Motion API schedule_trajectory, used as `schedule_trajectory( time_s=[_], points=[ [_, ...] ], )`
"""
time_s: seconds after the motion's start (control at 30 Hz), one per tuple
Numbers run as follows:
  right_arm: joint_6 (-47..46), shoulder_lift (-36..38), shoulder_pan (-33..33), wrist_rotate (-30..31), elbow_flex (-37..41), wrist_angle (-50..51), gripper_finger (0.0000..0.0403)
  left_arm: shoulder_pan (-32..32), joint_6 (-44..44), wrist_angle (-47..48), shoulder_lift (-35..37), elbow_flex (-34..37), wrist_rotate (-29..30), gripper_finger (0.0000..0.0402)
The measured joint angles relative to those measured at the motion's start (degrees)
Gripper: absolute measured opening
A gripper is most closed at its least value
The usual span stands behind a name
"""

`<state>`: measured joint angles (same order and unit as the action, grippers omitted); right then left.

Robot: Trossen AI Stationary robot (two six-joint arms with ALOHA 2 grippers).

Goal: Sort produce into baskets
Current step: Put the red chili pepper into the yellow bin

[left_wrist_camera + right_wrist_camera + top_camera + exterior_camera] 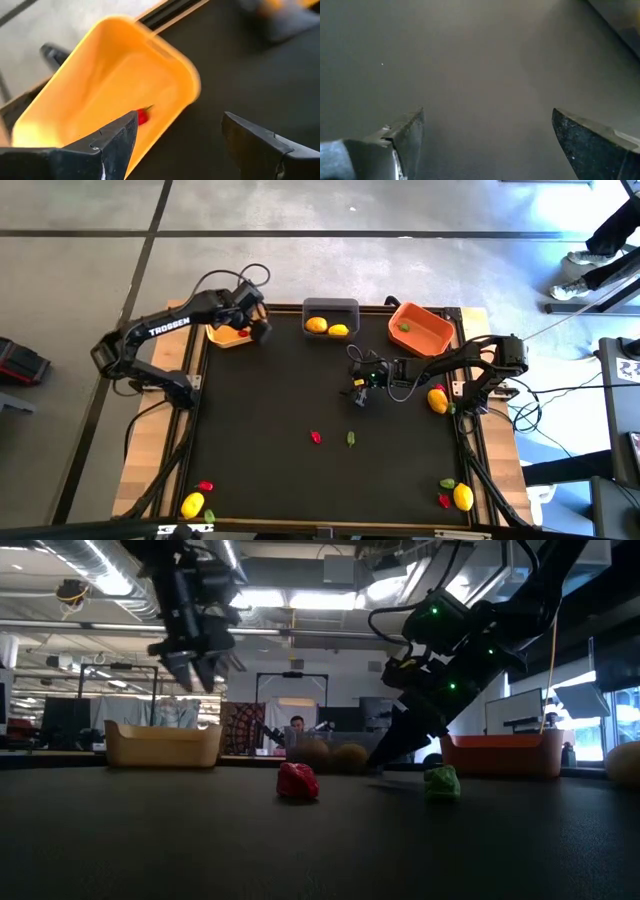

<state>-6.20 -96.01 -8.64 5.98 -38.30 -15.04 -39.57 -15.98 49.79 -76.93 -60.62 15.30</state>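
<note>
While the left pincer [255, 320] hangs over the yellow-orange basket [228, 337] at the desk's [270, 460] far left corner, seen from above, the right pincer [360, 392] sits low over the desk's middle. A dark grey basket [331, 307] on the far edge carries two lemons [316, 325], and the orange basket [420, 328] at the far right corner has a green piece [404, 326] inside. On the open mat lie a red piece [316, 437] and another green piece [351, 438], side by side but apart. More lemons sit by the right edge and in both near corners.

From desk level, the left pincer [195, 665] hovers above the yellow-orange basket [162, 745], fingers parted. The right pincer [385, 755] reaches down behind the red piece [297, 781] and green piece [441, 781].

Left wrist now: fingers [117, 137] spread wide, holding nothing, with a small red piece [143, 116] lying inside the yellow-orange basket [100, 75] below.

Right wrist: fingers [405, 135] wide apart over bare dark desk [480, 65], nothing between them.
</note>
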Motion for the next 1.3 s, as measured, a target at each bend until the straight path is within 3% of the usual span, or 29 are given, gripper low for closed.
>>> schedule_trajectory(
  time_s=[0.2,0.6,1.3],
  points=[
    [0.0,0.0,0.0,0.0,0.0,-0.3,0.0372,-3.7,-2.5,6.1,0.0,0.1,2.6,0.028],
    [-0.4,0.0,0.0,0.0,0.0,0.2,0.0372,-9.9,-1.6,6.4,-0.1,3.7,3.6,0.028],
    [-0.4,0.0,0.0,0.0,0.0,0.3,0.0372,-10.5,-0.2,6.6,-0.1,5.3,3.2,0.028]
  ],
)
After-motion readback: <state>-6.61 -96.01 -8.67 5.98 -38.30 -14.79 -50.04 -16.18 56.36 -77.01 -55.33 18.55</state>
